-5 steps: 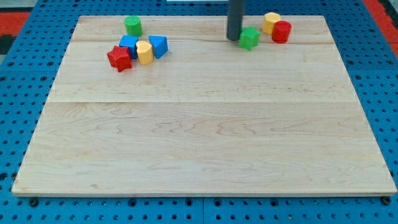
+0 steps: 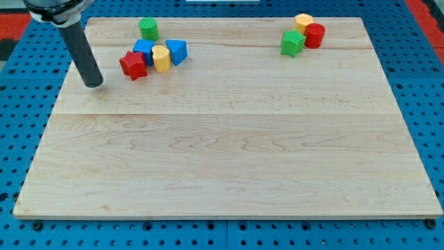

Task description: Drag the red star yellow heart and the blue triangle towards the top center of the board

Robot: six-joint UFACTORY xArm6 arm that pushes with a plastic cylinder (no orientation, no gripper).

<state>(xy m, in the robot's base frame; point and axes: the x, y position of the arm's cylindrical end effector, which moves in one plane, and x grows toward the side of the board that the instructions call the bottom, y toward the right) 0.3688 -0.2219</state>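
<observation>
The red star [image 2: 132,64] lies at the upper left of the wooden board [image 2: 229,153]. The yellow heart [image 2: 161,58] sits just to its right, and the blue triangle [image 2: 177,51] is right of the heart, touching it. A blue block [image 2: 143,48] sits behind the star and the heart. My tip [image 2: 93,84] rests on the board to the left of the red star, a short gap away and slightly lower in the view. It touches no block.
A green cylinder [image 2: 148,28] stands near the top edge, above the cluster. At the upper right, a green block [image 2: 292,43], a yellow block [image 2: 302,23] and a red cylinder [image 2: 314,35] sit close together.
My rod has swung from the top centre beside the green block to the left side near the red star. The green block sits slightly further right, nearer the red cylinder.
</observation>
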